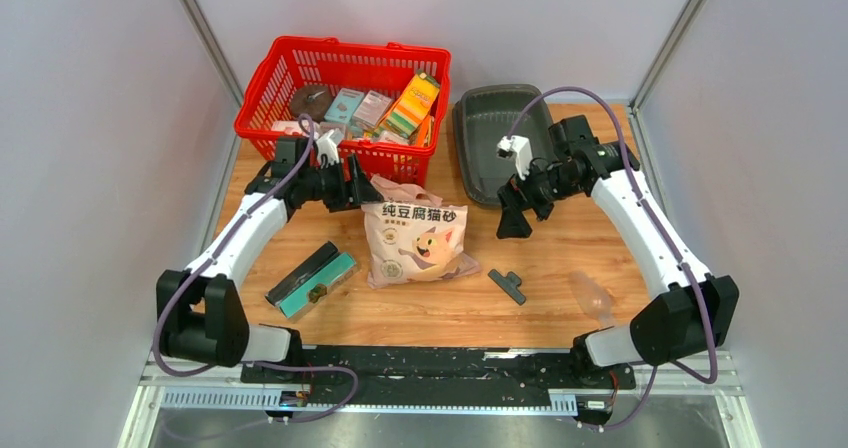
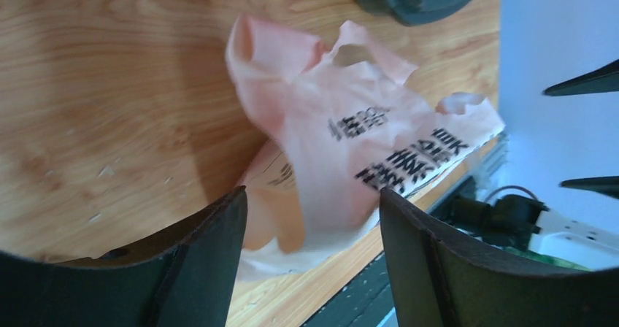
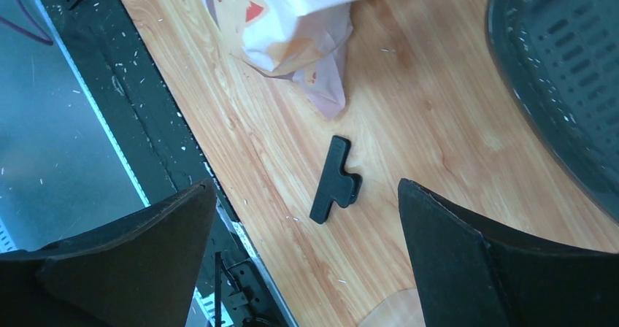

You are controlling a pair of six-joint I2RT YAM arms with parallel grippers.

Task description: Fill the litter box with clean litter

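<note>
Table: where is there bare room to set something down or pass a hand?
Bare wood: the near strip before the litter bag, between the teal box and the black clip; also between clip and litter box, below the right hand. Crowded: the far side, where red basket, left hand and bag top meet.

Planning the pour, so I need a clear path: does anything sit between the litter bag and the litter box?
Nothing lies on the table between the bag and the litter box. The open right gripper hangs by the box's near edge, beside that path; the clip lies nearer, off it.
</note>
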